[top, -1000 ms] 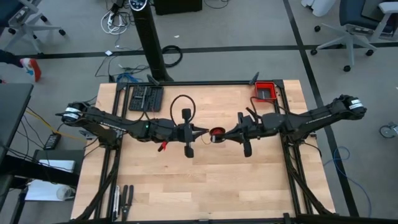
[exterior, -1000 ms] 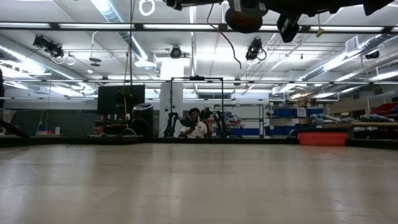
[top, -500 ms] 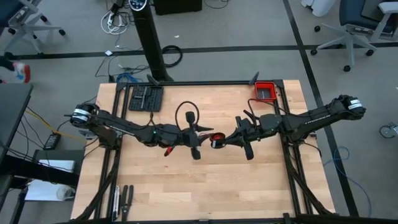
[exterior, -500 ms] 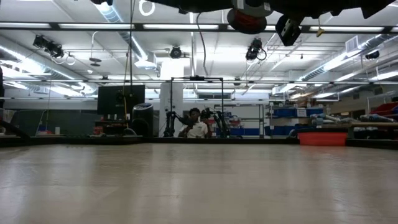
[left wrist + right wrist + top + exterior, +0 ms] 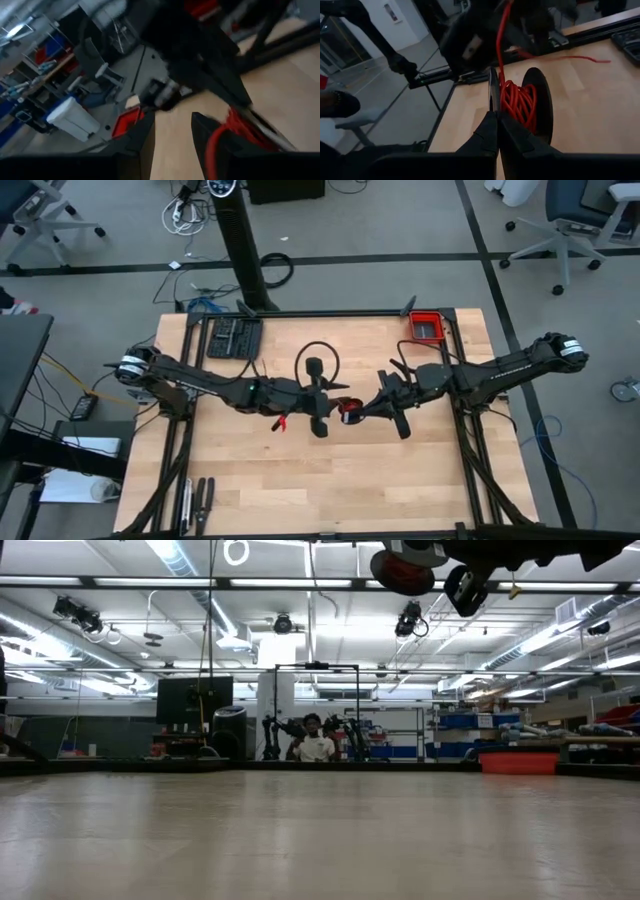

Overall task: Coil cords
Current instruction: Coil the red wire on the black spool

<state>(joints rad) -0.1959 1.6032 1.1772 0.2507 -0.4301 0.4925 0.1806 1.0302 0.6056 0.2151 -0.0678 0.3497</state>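
Red cord [image 5: 518, 102] is seen wound on a dark spool [image 5: 540, 107] gripped by the shut right fingers [image 5: 497, 132] mid-worktop, the left fingers [image 5: 172, 135] parted beside it, empty; winding appears underway, re-gripping the loose strand being required next.

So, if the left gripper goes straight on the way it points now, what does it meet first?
Probably the red cord wound on the spool, held by the right gripper. The left gripper, fingers apart, points right at it; depth is unclear.
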